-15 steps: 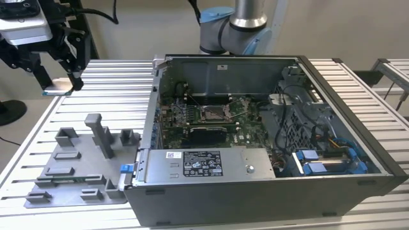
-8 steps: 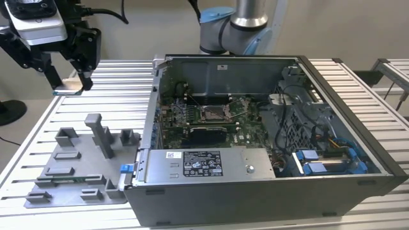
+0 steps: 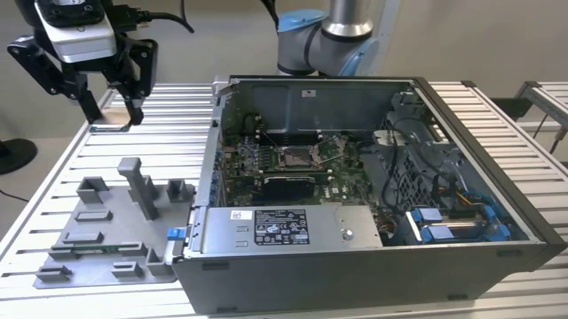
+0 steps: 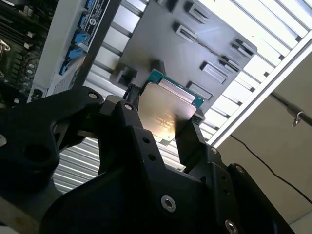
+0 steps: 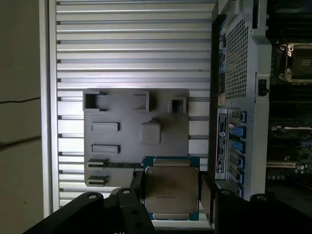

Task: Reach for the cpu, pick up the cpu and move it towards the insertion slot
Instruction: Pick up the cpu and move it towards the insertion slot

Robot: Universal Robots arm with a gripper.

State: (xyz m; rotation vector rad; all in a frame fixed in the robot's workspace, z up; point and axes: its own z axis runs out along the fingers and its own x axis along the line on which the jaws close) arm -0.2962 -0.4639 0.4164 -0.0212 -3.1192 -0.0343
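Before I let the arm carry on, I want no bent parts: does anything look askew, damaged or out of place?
Nothing stands out. The gripper holds the cpu flat and square between its fingers, raised above the grey fixture plate. The insertion slot in the computer case looks intact.

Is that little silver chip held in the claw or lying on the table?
Held: the cpu sits clamped between the claw's fingers, lifted above the grey fixture plate.

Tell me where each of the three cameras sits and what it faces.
Exterior view: off the arm, above the table, facing the open computer case; the gripper holds the cpu.
First wrist view: at the wrist, looking down past the cpu at the grey fixture plate.
Second wrist view: at the wrist, angled along the gripper.
Both wrist views share cpu and plate.
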